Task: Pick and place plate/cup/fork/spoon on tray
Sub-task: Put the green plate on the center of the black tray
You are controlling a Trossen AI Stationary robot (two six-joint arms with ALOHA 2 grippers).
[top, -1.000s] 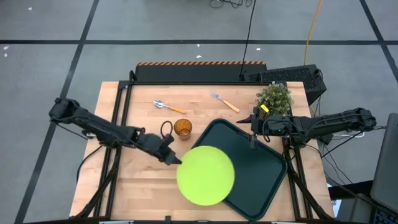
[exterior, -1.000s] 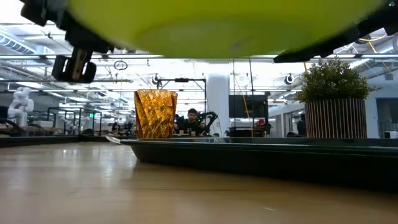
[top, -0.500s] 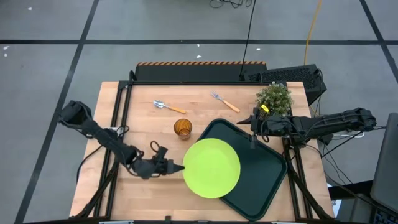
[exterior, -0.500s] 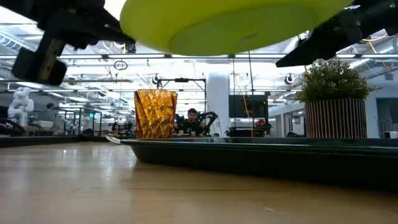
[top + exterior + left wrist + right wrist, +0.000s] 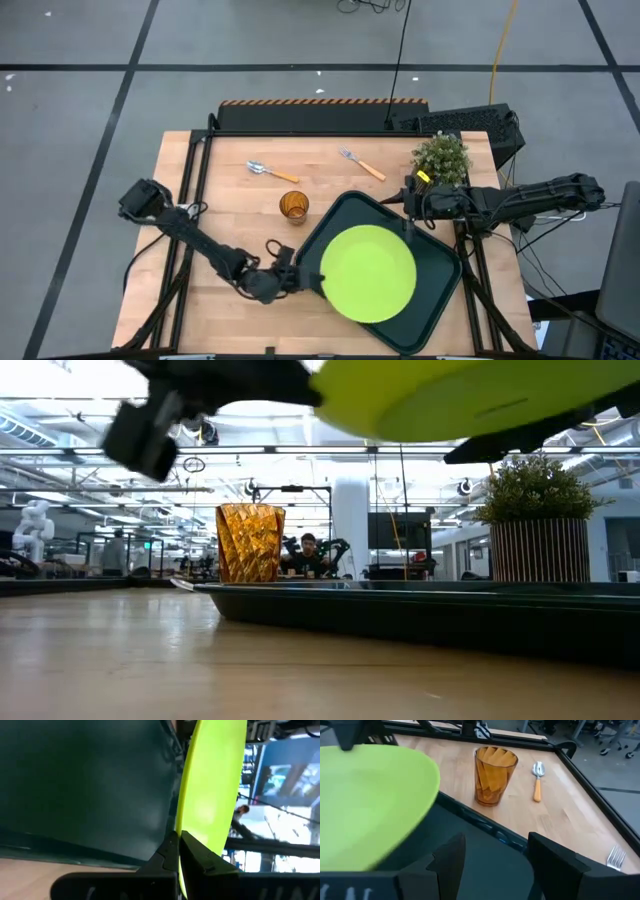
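Observation:
The lime-green plate hangs in the air above the dark tray, and my left gripper is shut on its left rim. It also shows edge-on in the left wrist view and at the top of the low view. My right gripper is open and empty over the tray's far edge. The amber cup stands on the table left of the tray. The spoon and the fork lie on the table farther back. My left gripper pinches the plate's rim on the plate's left side, one finger on each face. The fingers come about level from the table's left. The plate is lifted clear above the tray, close to level.
A potted plant stands at the table's far right, just behind my right arm. The tray's bare floor lies under the plate. Bare wood lies left of the cup and along the near left.
My left gripper has carried the plate toward the table's right edge and a little toward the near edge. The plate, which hung over the tray's left rim, now hangs over the tray's middle, still lifted clear.

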